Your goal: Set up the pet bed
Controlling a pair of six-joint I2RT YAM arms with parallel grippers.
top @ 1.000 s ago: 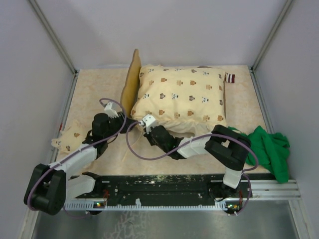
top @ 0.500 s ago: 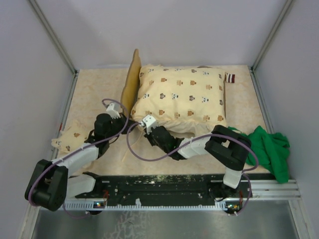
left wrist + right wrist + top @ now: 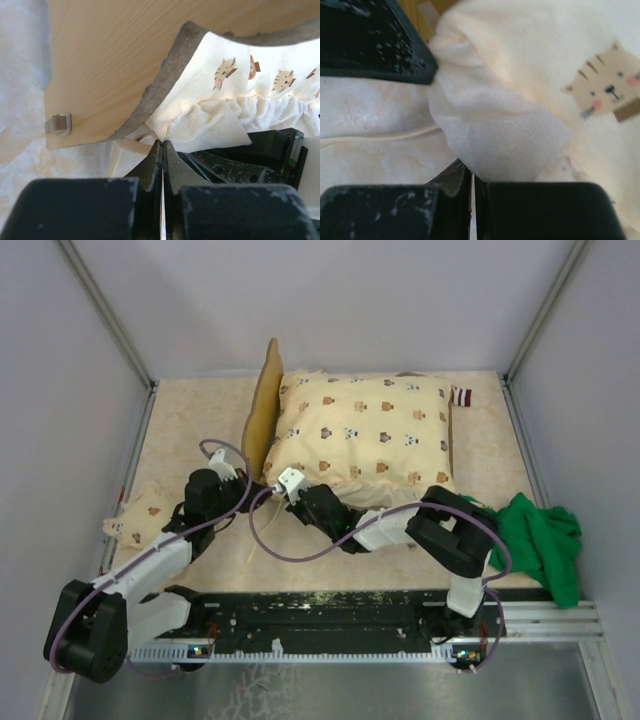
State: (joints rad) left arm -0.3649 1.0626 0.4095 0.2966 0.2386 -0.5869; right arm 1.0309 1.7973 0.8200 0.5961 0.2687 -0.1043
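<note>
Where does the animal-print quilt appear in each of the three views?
Top view: the quilt lies in the centre, spread over the pet bed.
Left wrist: upper right, hanging below the bed's edge.
Right wrist: it fills the centre and right, with a cat face showing.
Shared landmark: the beige marbled table, at far left in the left wrist view and at lower left in the right wrist view.

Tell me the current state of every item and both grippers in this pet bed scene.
pet bed: standing, mostly covered by the quilt.
quilt: spread over the bed, near edge bunched.
pillow: lying on the table, off the bed.
green cloth: crumpled at the right.
left gripper: shut on the quilt's edge.
right gripper: shut on the quilt's edge.
</note>
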